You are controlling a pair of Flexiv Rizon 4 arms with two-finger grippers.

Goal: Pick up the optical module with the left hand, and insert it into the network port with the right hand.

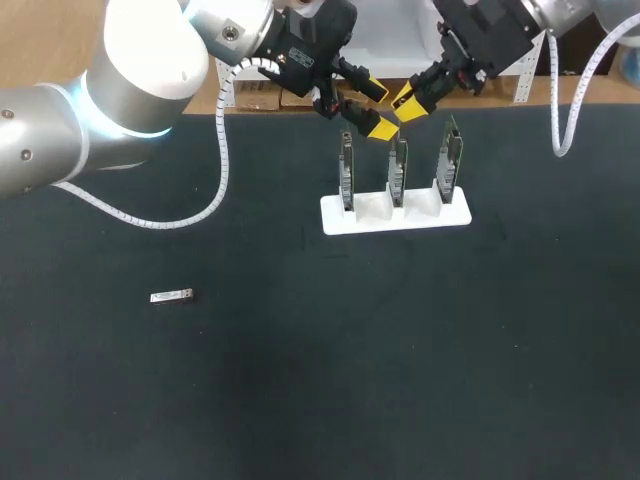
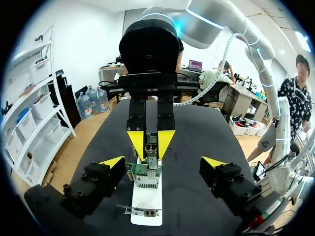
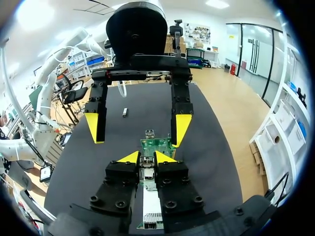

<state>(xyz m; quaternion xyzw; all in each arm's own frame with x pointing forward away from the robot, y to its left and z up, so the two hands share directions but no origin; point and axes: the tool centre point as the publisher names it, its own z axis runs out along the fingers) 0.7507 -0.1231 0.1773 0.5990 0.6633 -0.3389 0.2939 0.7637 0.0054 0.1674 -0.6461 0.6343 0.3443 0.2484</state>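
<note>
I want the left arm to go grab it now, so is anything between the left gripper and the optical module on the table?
Nothing visible. The optical module lies alone on the dark table; the open left gripper hangs above the white holder, with only bare table between them.

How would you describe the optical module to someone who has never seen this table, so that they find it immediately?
Start from the dark table and find the white holder with three upright circuit boards near the far edge. The optical module lies well to its left and nearer the robot. It is the only small silver bar lying flat and alone.
</note>
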